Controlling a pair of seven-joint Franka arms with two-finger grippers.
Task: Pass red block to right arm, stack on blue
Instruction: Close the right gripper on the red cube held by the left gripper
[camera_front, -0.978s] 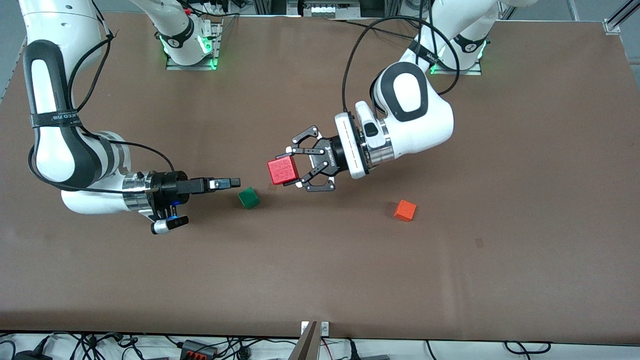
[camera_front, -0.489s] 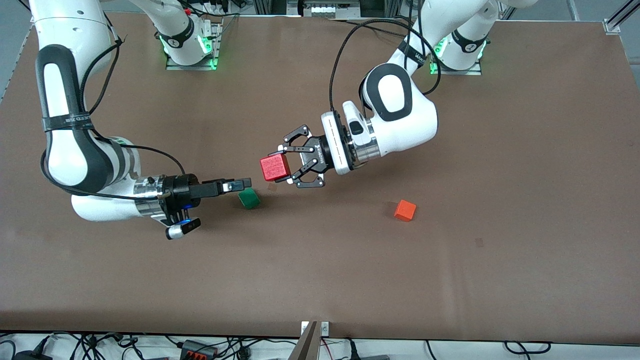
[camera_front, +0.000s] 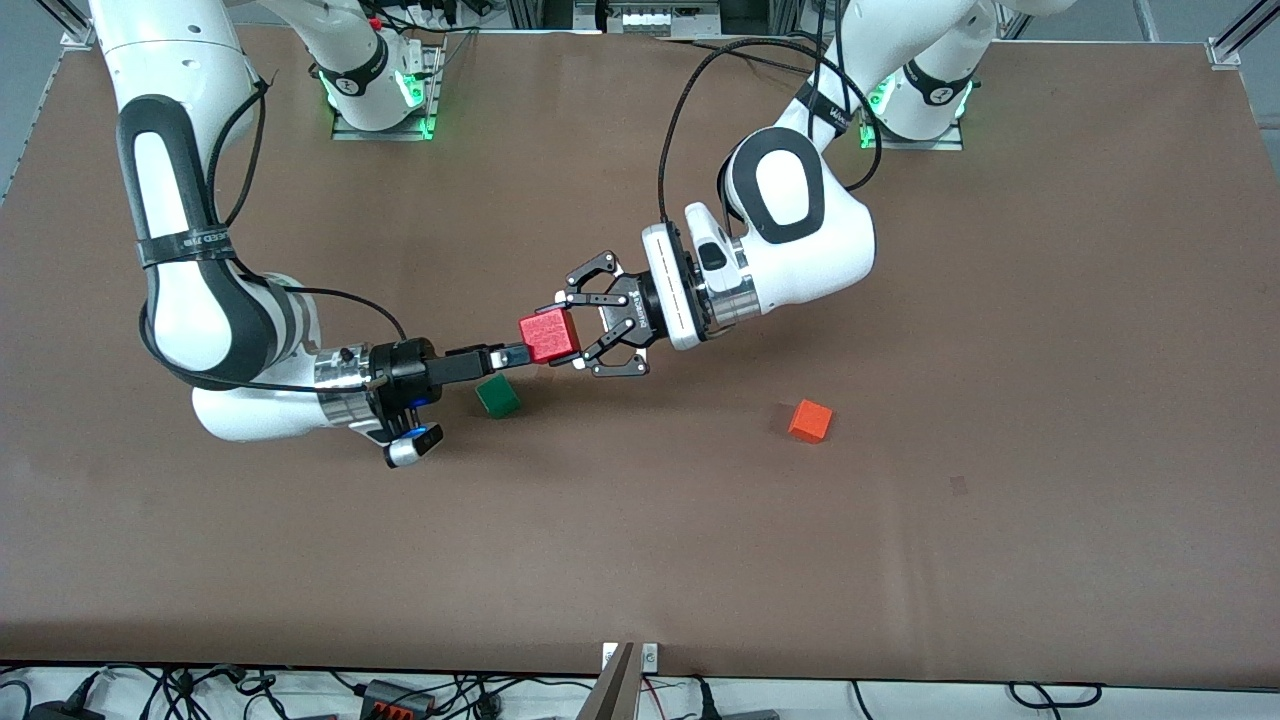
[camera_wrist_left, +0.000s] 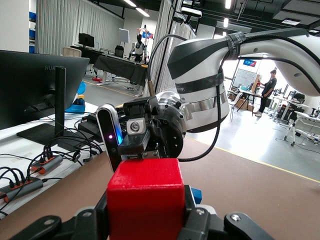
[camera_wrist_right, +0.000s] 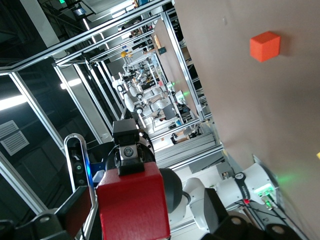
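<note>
My left gripper (camera_front: 563, 335) is shut on the red block (camera_front: 547, 335) and holds it above the middle of the table. The right arm (camera_front: 200, 310) reaches in level, and my right gripper (camera_front: 514, 355) meets the block's side. In the right wrist view the red block (camera_wrist_right: 132, 200) sits between the open fingers (camera_wrist_right: 75, 210), with gaps on both sides. The left wrist view has the red block (camera_wrist_left: 145, 195) filling the left gripper (camera_wrist_left: 146, 222). A blue corner (camera_wrist_left: 197, 194) peeks past it. The blue cube is hidden in the front view.
A green cube (camera_front: 497, 397) lies on the table just under the right gripper's fingers. An orange cube (camera_front: 810, 420) lies nearer the left arm's end, also seen as the orange cube (camera_wrist_right: 265, 46) in the right wrist view.
The right arm has advanced toward the left gripper until its open fingers reach the red block. The left arm first shifted the block slightly toward the right arm, then held still.
</note>
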